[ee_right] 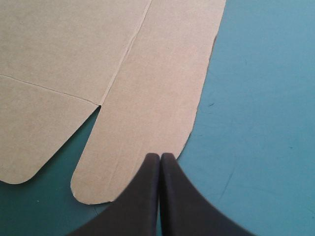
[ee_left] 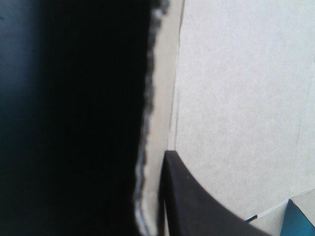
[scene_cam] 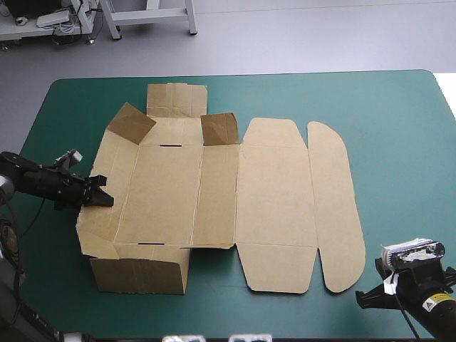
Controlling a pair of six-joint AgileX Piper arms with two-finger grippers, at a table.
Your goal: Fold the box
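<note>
The brown box (scene_cam: pixel 214 192) lies open, left tool (scene_cam: pixel 103 198) pinching its left wall (scene_cam: pixel 107 178), right tool (ee_right: pixel 160 162) closed by its rounded flap (scene_cam: pixel 335 206).

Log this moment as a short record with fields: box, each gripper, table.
box: brown box, partly folded; left side wall and near wall raised, lid panel and rounded flap flat
left gripper: left gripper shut on the left side wall, the board's edge between its fingers
right gripper: right gripper shut, holding nothing, by the rounded flap's near end
table: teal-green cover, bare around the box
</note>
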